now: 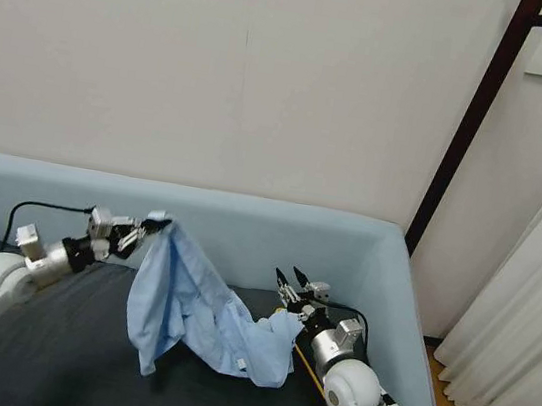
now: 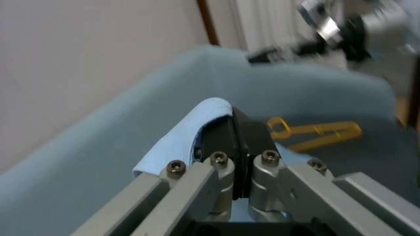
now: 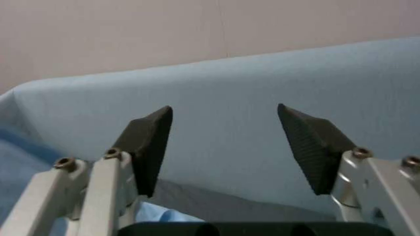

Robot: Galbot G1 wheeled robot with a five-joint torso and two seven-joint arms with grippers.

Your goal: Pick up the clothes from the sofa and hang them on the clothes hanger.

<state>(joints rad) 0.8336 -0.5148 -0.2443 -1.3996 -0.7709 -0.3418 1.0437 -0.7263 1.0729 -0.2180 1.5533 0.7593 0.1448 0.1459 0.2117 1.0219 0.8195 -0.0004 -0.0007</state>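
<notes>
The left gripper point(image 1: 151, 228) is clenched on a folded edge of the light blue fabric garment point(image 1: 181, 302). It holds that edge raised in front of the pale blue upholstered sofa point(image 1: 277, 234). From this gripper the cloth hangs down in a loose sheet. Its lower part trails away across the dark seat and ends in a crumpled heap directly beneath the right gripper point(image 1: 288, 274). The right gripper hovers with its fingers spread wide and nothing between them, facing the sofa's backrest. A yellow plastic clothes hanger point(image 2: 321, 132) lies on the seat ahead of the left gripper, close by the right arm and partly beside the trailing cloth. The main risk is the left grasp. It appears to pinch only a narrow fold near the hem, so the weight of the hanging cloth could drag that fold out during a higher lift. The heap under the right gripper could also catch on the hanger or the right forearm and pull against the left hold. If the right gripper closes too shallowly it may take a single loose layer, or the hanger, instead of the garment.
</notes>
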